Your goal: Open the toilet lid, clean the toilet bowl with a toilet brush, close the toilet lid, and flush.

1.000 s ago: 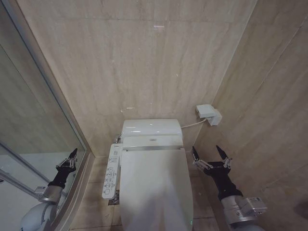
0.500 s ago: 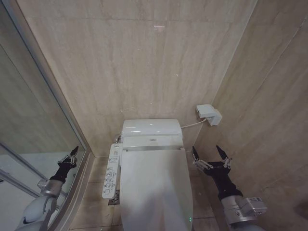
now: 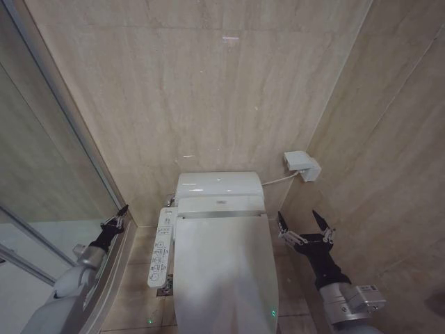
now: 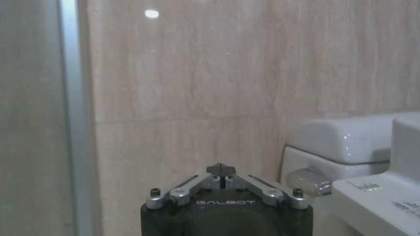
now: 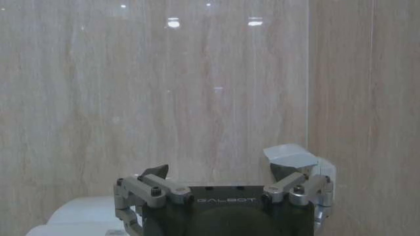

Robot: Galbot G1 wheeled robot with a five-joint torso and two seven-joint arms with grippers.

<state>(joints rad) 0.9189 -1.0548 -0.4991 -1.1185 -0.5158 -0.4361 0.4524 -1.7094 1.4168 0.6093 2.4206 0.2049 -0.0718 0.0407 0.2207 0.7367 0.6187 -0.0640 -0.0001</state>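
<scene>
Straight ahead of me at 12 o'clock sits the toilet, with the toilet lid (image 3: 224, 268) down and flat over the seat. Its long axis runs 12 to 6, hinge end toward the tank (image 3: 219, 184) against the back wall, rounded front end pointing at me. A control panel (image 3: 161, 247) runs along the lid's side at about 9 o'clock from its middle, parallel to that axis.

My right gripper (image 3: 302, 224) hangs at 3 o'clock of the lid, beside it and apart from it, fingers spread wide, holding nothing, tips aimed toward 12. In the right wrist view the same gripper (image 5: 223, 172) faces the wall with a white wall box (image 5: 298, 160) near one finger.

My left gripper (image 3: 119, 216) is at 9 o'clock, beside the glass partition (image 3: 42, 181), apart from the panel. In the left wrist view its fingers (image 4: 222, 169) meet at a point, pinched together on nothing.
</scene>
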